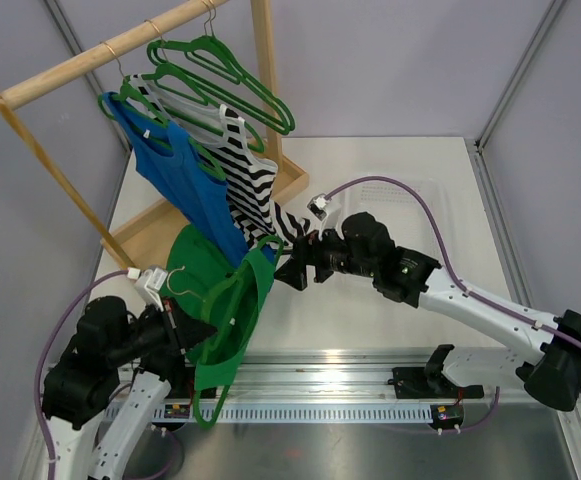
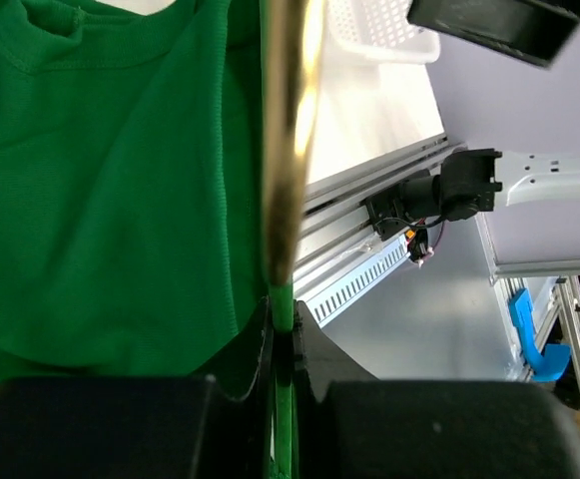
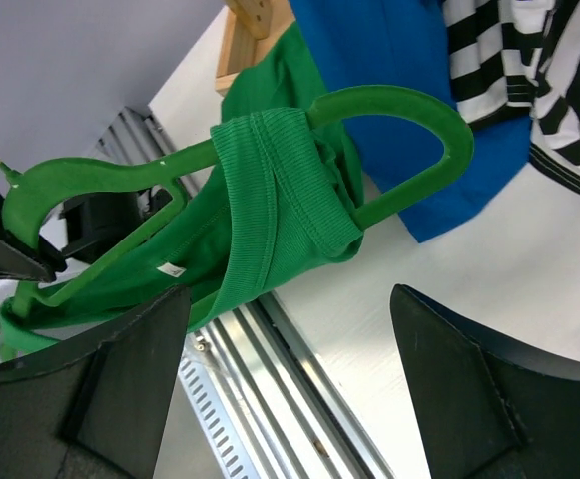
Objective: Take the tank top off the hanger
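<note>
A green tank top [image 1: 220, 300] hangs on a green hanger [image 1: 253, 262] held off the rack, above the table's near left. My left gripper [image 1: 198, 335] is shut on the hanger's neck [image 2: 285, 314], just below its metal hook [image 2: 290, 130]. The tank top's cloth [image 2: 100, 180] fills the left of that view. My right gripper [image 1: 295, 268] is open, close beside the hanger's right end. In the right wrist view one strap [image 3: 280, 190] is still looped over the hanger's arm [image 3: 409, 100], and my gripper [image 3: 288, 299] is just below it, touching nothing.
A wooden rack [image 1: 90, 55] stands at the back left with a blue tank top [image 1: 185, 185], a striped tank top [image 1: 245, 180] and empty green hangers [image 1: 220, 70]. A metal rail [image 1: 320, 385] runs along the near edge. A white basket [image 2: 379, 25] shows far off.
</note>
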